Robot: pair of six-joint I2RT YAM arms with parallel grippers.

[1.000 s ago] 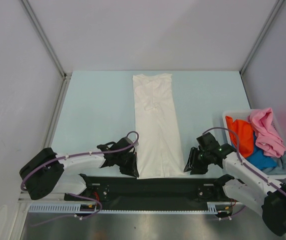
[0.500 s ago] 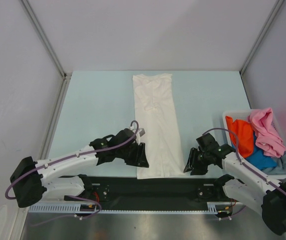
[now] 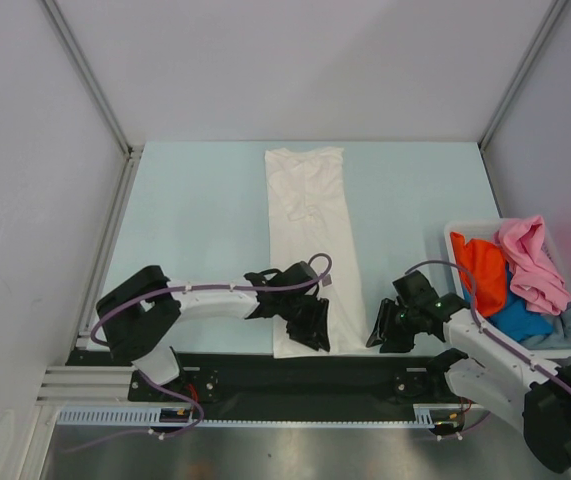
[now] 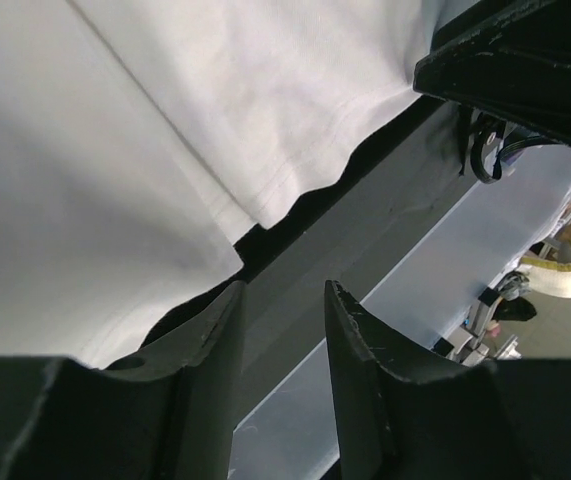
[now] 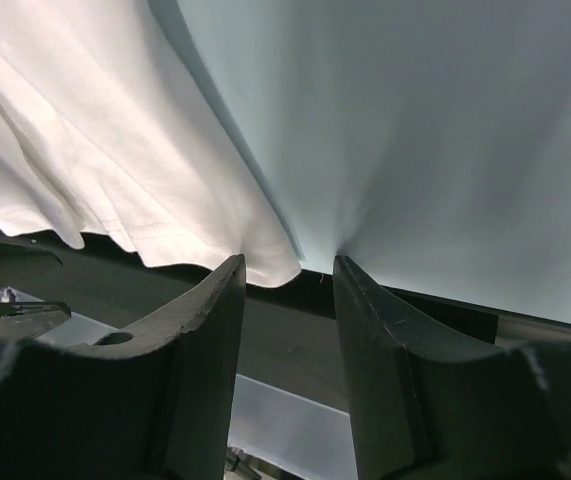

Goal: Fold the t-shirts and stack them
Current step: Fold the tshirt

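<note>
A white t-shirt (image 3: 309, 245) lies folded into a long narrow strip down the middle of the pale blue table (image 3: 195, 230). My left gripper (image 3: 313, 328) is open and empty over the strip's near hem (image 4: 265, 190), which overhangs the black front edge. My right gripper (image 3: 379, 328) is open and empty just right of the strip's near right corner (image 5: 275, 262). Pink (image 3: 531, 262), orange (image 3: 481, 270), bright blue (image 3: 521, 318) and grey-blue (image 3: 568, 322) shirts lie bunched in the bin.
The pale plastic bin (image 3: 568, 349) stands at the table's right edge, beside my right arm. A black strip (image 3: 355, 372) runs along the table's near edge. Metal frame posts rise at the back corners, with white walls behind.
My left gripper has swung from left of the white strip rightward onto its near hem. The right gripper has hardly moved. The shirt lies as before.
</note>
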